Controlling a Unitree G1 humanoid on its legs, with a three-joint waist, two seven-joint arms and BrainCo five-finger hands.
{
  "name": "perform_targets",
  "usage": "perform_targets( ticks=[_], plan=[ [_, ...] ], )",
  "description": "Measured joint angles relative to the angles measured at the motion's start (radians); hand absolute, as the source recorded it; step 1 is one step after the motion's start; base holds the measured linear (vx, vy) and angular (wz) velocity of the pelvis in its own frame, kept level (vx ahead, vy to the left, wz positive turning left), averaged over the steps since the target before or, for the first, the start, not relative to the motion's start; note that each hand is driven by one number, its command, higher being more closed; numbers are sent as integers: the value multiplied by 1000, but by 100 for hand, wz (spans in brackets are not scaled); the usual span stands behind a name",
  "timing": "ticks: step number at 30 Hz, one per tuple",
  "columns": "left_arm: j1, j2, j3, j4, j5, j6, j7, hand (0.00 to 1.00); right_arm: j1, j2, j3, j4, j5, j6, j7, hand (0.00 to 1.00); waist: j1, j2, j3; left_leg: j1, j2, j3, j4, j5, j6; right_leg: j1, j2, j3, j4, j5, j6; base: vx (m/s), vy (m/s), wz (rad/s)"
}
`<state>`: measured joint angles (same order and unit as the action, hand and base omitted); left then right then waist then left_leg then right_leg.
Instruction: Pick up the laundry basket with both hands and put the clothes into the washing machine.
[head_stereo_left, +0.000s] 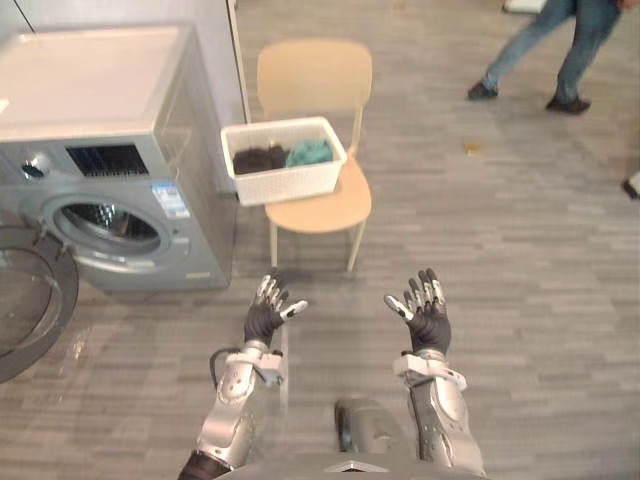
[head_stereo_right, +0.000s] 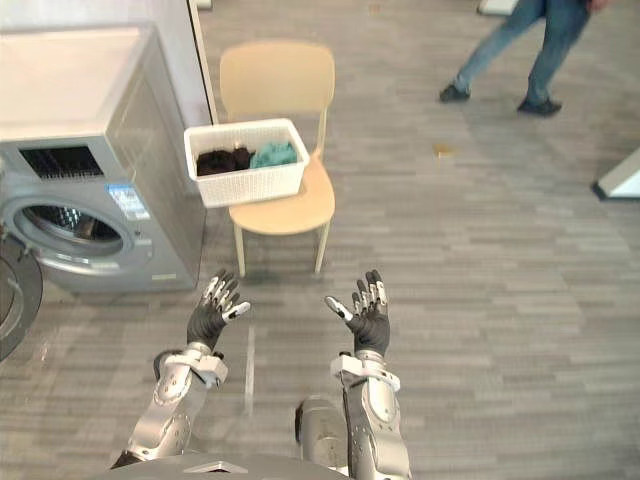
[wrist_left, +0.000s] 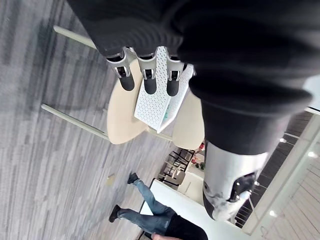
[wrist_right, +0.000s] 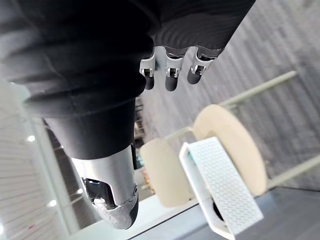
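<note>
A white laundry basket stands on the seat of a beige chair, with dark and teal clothes inside. To its left is a grey washing machine whose round door hangs open. My left hand and right hand are raised, open and empty, over the floor well short of the chair. The basket and the basket also appear past the fingers in both wrist views.
A person in jeans walks at the back right. A wall edge stands between the washer and the chair. Grey wood floor stretches to the right of the chair.
</note>
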<state>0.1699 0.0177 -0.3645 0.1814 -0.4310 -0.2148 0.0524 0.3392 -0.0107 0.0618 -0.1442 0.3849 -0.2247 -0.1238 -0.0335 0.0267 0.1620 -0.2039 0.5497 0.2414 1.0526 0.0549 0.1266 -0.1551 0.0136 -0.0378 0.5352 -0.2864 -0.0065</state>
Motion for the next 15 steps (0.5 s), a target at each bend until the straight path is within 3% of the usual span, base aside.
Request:
perform_targets(
  ticks=[2,3,5,7,9,10,11,12,13,15],
  plan=[
    [10,-18,-29,-21,0,3,-19,0,6,-5,-37,-29,0,-12,-35,0,2,9,-2,-81,-15,41,120,-61,-3,88,-11,-19,-58,-25,-31,360,-114,46],
    [7,-29,-32,-25,0,4,-29,0,0,-5,-37,-41,0,-15,-42,0,4,11,-4,-137,-67,70,108,-126,-40,125,-24,-45,-95,-29,-36,349,-58,59],
    [2,-30,-33,-24,0,5,-35,0,-14,-5,-36,-41,0,-16,-45,0,15,8,-1,-168,-145,96,23,-186,-77,155,-46,-62,-110,-47,-33,254,-9,44],
    [1,-28,-34,-15,1,8,-35,0,-38,-4,-38,-41,1,-15,-57,0,23,10,1,-172,-222,134,-151,-222,-117,203,-70,-88,-127,-68,-16,284,39,44],
    [-14,-31,-50,-12,2,8,-34,0,-67,-5,-65,-40,-8,-21,-61,0,26,12,-8,-151,-345,150,-512,-185,-182,246,-113,-132,-143,-109,27,405,119,54],
    [-18,-34,-53,-12,3,8,-34,0,-76,-6,-77,-38,-21,-20,-64,0,30,20,-12,-142,-369,149,-589,-169,-188,255,-116,-134,-145,-121,38,453,190,26],
    [-22,-33,-60,-8,3,9,-31,0,-86,-1,-88,-30,-34,-18,-67,0,35,11,-17,-121,-416,139,-620,-114,-122,288,-147,-135,-155,-144,51,253,124,8],
    [-20,-30,-67,-4,3,9,-30,0,-81,1,-86,-28,-38,-18,-67,0,33,0,-28,-108,-442,139,-619,-125,-110,310,-162,-134,-155,-146,60,602,224,21],
    [-31,-34,-69,11,6,14,-30,0,-71,5,-77,-26,-42,-18,-66,0,19,-29,-48,-82,-502,146,-613,-176,-52,237,-229,-101,42,-115,97,526,172,19],
    [-51,-30,-69,12,23,17,-31,0,-75,10,-75,-5,-67,-18,-64,0,23,-43,-45,-43,-523,172,-605,-212,-49,153,-270,-46,258,-40,145,514,167,1]
  ],
)
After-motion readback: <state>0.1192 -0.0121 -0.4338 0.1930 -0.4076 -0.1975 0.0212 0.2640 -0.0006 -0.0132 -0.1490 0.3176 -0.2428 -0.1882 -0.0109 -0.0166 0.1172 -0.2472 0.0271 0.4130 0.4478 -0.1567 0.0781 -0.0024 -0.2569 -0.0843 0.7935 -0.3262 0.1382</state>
